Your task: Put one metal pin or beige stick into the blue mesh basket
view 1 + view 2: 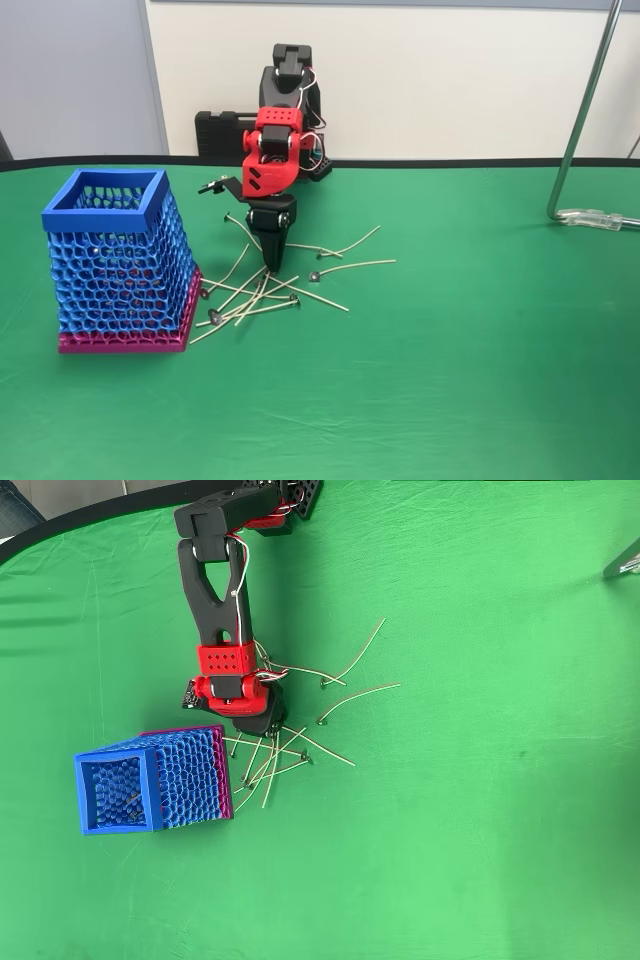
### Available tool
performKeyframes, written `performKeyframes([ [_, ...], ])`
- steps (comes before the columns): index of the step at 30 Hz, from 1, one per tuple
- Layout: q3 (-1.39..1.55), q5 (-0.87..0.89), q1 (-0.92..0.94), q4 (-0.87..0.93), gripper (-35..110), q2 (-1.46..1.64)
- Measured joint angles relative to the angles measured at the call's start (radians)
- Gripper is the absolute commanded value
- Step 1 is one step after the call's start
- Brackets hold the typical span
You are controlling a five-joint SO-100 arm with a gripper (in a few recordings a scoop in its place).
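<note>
The thin beige sticks (262, 297), several tipped with a tiny round metal disc, lay in a loose, crossing heap on the green cloth-covered table (450, 380), just to the right of the square blue honeycomb-mesh basket (120, 262) with its solid blue rim and magenta-pink base in the fixed view. A few lay apart from the heap, farther right. Judging by their slimness, each stick would be very light, a little springy and apt to roll or slip between the fingers; a hold near the middle of its length, on one lying clear of its neighbours, looked the safest (the tangled ones would likely drag others along).

The red-and-black arm reached forward from its base at the table's far edge, wrist bent so that the black two-finger gripper (271, 262) pointed almost straight down into the heap. Its tips sat at the level of the sticks, at the upper part of the pile in the overhead view (272, 732). The fingers looked drawn close together, but whether they were pinching a stick I could not tell. Some sticks seemed to lie inside the basket already.
</note>
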Motion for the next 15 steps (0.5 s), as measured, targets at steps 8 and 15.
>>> performKeyframes([
  [8,0.0,0.0,0.0,0.0,1,0.0],
  [15,0.058,-0.003,-0.005,0.014,1,0.098],
])
